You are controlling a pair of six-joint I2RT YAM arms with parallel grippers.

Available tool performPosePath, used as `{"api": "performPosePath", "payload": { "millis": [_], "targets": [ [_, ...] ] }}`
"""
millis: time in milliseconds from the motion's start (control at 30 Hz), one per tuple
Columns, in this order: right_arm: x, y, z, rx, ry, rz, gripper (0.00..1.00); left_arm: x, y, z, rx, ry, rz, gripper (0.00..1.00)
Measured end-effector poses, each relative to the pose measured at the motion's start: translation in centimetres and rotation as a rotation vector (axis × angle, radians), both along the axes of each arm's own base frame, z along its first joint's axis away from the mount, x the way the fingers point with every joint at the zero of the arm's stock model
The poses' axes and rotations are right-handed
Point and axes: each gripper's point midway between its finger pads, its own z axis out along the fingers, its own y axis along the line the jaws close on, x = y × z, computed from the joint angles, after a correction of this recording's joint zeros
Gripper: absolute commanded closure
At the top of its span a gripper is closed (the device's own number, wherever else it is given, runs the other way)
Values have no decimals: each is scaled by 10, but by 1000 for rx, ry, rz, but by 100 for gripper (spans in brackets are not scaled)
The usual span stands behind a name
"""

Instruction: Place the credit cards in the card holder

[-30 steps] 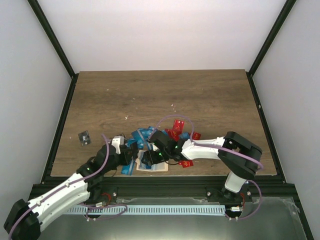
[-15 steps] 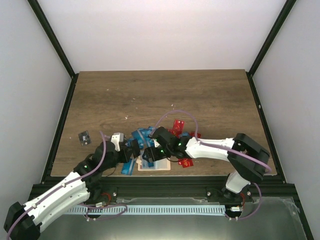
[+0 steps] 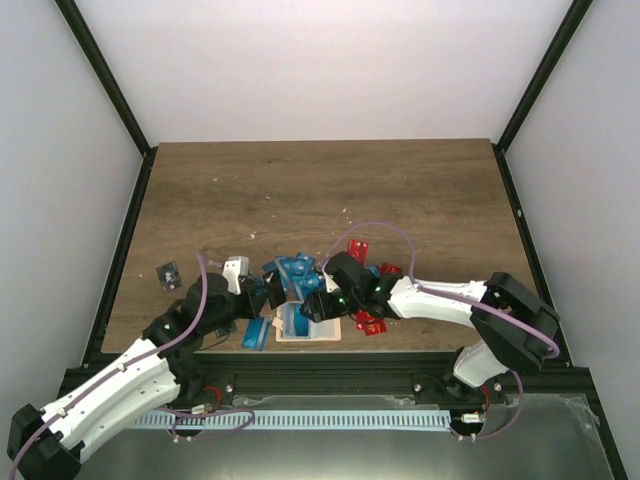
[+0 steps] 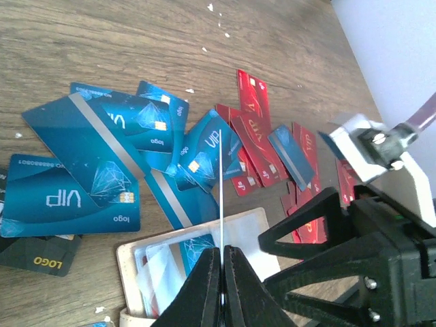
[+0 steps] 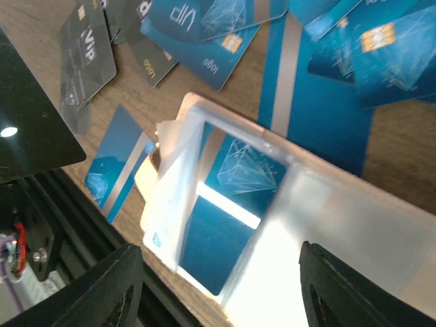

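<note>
Left hand (image 4: 221,262) pinching card (image 4: 221,178), seemingly edge-on

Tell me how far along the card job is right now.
Done: at least one blue card sits in the card holder, under its clear sleeve. In hand: the left gripper is shut on a card, edge-on near the holder; the right gripper hangs open over it. Left: most of the work, with blue cards, red cards and black cards loose on the table.

Wooden desk inside a white-walled booth

Brown wood-grain desk (image 3: 420,190) flecked with pale specks, plain white walls (image 3: 320,70) on three sides, black frame posts (image 3: 105,75) at the corners, even soft light.
</note>
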Motion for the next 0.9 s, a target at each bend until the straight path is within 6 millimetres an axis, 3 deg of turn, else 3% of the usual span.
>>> {"api": "performPosePath", "payload": {
  "millis": [133,267,400,633,900],
  "targets": [
    [-8,1,-8,17,32,22,37,-5,-7,1,-13,24,-44,96],
    [-3,-3,-11,-1,23,-14,42,-12,-20,0,-47,57,-110,96],
    [4,-22,-16,-28,0,-102,51,-16,-30,-4,-88,83,-153,96],
    [-7,-60,-37,-72,32,-195,63,-22,-38,-32,-120,158,-168,96],
    [-11,-63,-45,-54,49,-205,66,-20,-43,-52,-136,200,-160,96]
  ]
}}
